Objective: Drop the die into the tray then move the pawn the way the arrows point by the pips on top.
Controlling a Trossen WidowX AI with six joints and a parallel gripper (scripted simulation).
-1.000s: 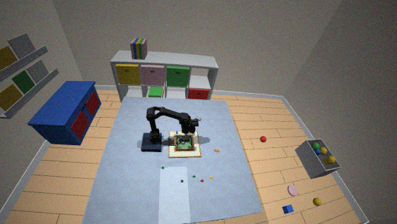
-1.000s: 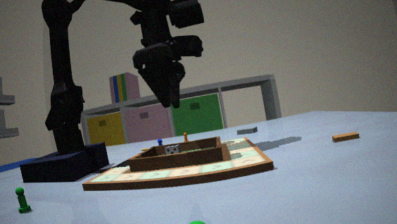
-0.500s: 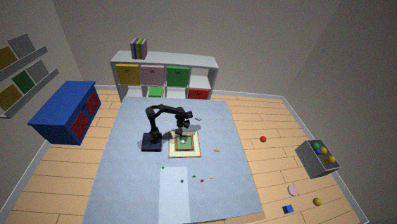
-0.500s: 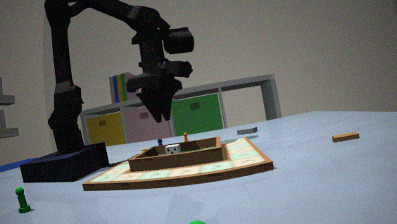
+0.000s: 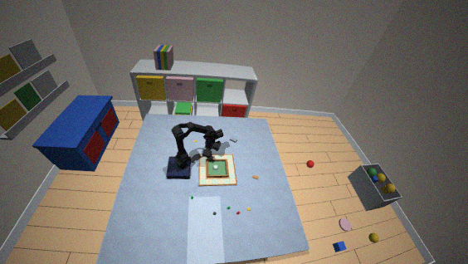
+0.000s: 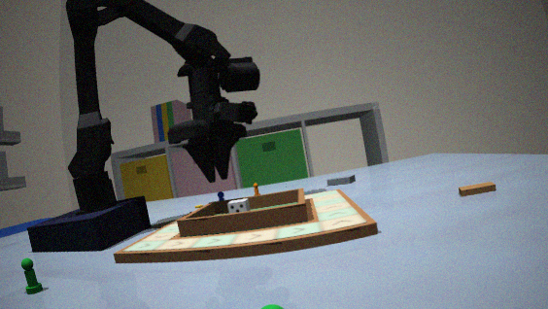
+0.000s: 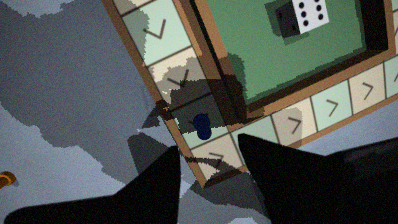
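A white die [image 7: 310, 12] [image 6: 238, 206] [image 5: 215, 167] lies in the green-floored, wooden-walled dice tray [image 7: 260, 60] [image 6: 243, 225], with six pips on top in the wrist view. The board [image 7: 160, 30] [image 6: 340, 221] [image 5: 232, 176] rings the tray with arrowed squares. A small blue pawn [image 7: 202, 126] [image 6: 221, 195] stands on a square near one board corner. My gripper [image 7: 208, 145] [image 6: 216, 177] [image 5: 209, 157] hangs above the pawn, fingers pointing down and partly apart with nothing between them.
An orange pawn [image 6: 256, 188] stands behind the tray. A green pawn [image 6: 30, 277] stands at the front left. A grey block [image 6: 341, 181] [image 5: 233, 140] and a wooden block [image 6: 477, 188] [image 5: 255, 177] lie off the board. The arm's base [image 6: 87, 228] sits left of the board.
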